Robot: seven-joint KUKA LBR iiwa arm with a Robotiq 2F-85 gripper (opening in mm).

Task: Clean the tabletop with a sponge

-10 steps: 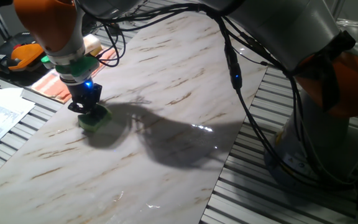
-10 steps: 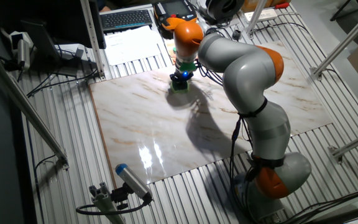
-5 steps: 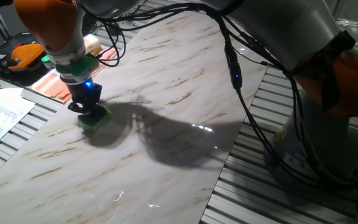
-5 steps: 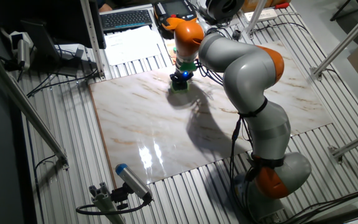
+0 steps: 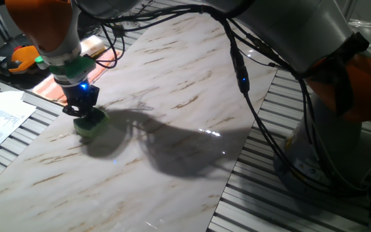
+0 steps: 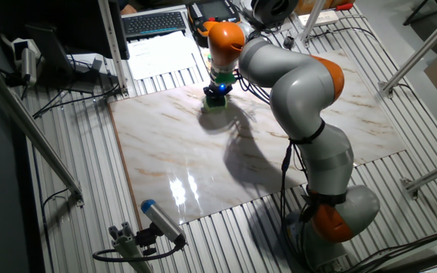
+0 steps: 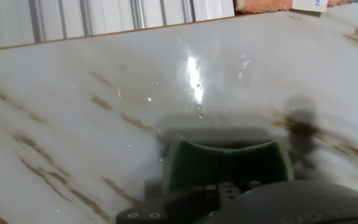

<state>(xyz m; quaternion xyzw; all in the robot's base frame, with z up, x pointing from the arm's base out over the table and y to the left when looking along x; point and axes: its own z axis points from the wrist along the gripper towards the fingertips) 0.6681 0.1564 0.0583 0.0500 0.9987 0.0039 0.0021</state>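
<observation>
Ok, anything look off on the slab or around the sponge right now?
Nothing stands out. The gripper holds the green sponge just above the marble tabletop; no spill or damage shows, only glare spots.

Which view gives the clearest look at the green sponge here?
The hand view: the sponge fills the lower middle, its dark green layer plain against the tabletop. One fixed view shows a small pale green lump under the gripper; the other shows a smaller one.
</observation>
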